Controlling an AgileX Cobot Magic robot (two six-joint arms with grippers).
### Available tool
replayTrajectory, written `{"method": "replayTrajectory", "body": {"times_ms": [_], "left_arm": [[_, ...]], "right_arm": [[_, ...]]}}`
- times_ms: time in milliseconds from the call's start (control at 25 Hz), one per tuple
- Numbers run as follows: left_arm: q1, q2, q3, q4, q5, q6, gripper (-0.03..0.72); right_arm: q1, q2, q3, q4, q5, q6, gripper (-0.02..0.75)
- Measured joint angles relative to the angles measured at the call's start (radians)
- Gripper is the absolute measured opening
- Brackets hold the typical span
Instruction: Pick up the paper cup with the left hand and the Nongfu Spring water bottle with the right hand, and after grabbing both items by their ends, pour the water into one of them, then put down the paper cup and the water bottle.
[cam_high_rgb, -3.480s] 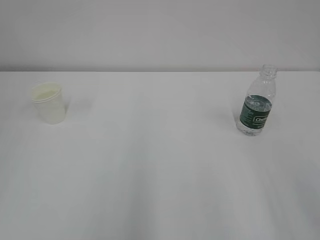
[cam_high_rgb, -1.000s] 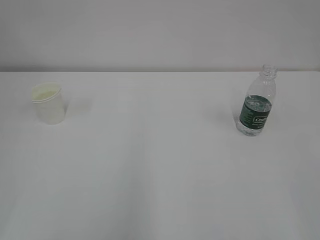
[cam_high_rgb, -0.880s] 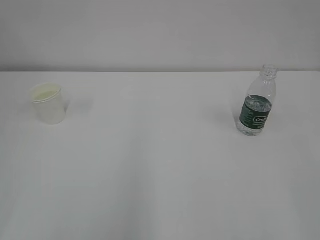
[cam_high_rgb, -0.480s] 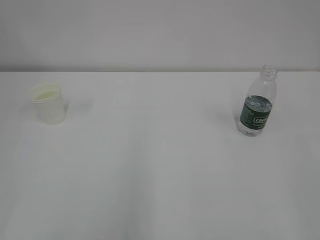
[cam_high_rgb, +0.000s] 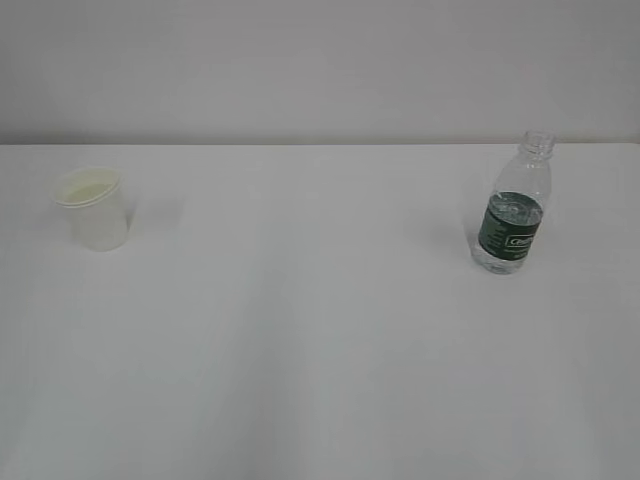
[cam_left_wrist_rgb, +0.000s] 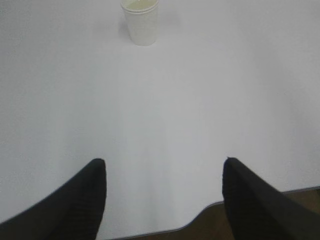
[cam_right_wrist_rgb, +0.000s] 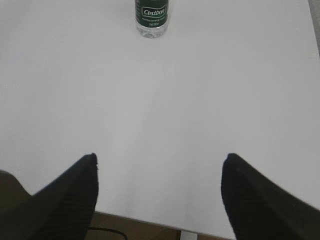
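Both pincers stand wide open w/ nothing between the fingers. Left hand (cam_left_wrist_rgb: 162, 192): two dark fingertips at bottom of its wrist view, well apart, over the near edge of the white table (cam_left_wrist_rgb: 200, 110). Right hand (cam_right_wrist_rgb: 159, 187): same pose, two dark fingertips spread, also at the near table edge.

Count: 1 paper cup (cam_high_rgb: 92, 207), 1 water bottle (cam_high_rgb: 513, 205), 2 hands, 1 table.

Cup: upright on the table, far left in the exterior view, open side up, off-white. In the left wrist view the cup (cam_left_wrist_rgb: 141, 20) sits at the top, slightly left of centre, well apart from the fingertips.

Bottle: upright, right side of the table in the exterior view, clear plastic, dark green label band, no cap on the neck. Water (cam_high_rgb: 507, 257) is hard to make out; level cannot be told. In the right wrist view only the bottle's lower part (cam_right_wrist_rgb: 151, 17) shows, at the top edge, well apart from the fingertips.

Neither arm appears in the exterior view. Cup and bottle stand well apart.
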Motion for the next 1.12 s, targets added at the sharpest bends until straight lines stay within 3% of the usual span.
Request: {"method": "replayTrajectory", "body": {"times_ms": [880, 1120], "left_arm": [[-0.047, -0.075, 0.001, -0.002, -0.005, 0.000, 0.505], [-0.047, -0.075, 0.001, -0.002, -0.005, 0.000, 0.505]], "right_arm": [[-0.002, -0.117, 0.001, -0.009, 0.000, 0.002, 0.586], [-0.051, -0.117, 0.001, -0.031, 0.000, 0.028, 0.586]]}}
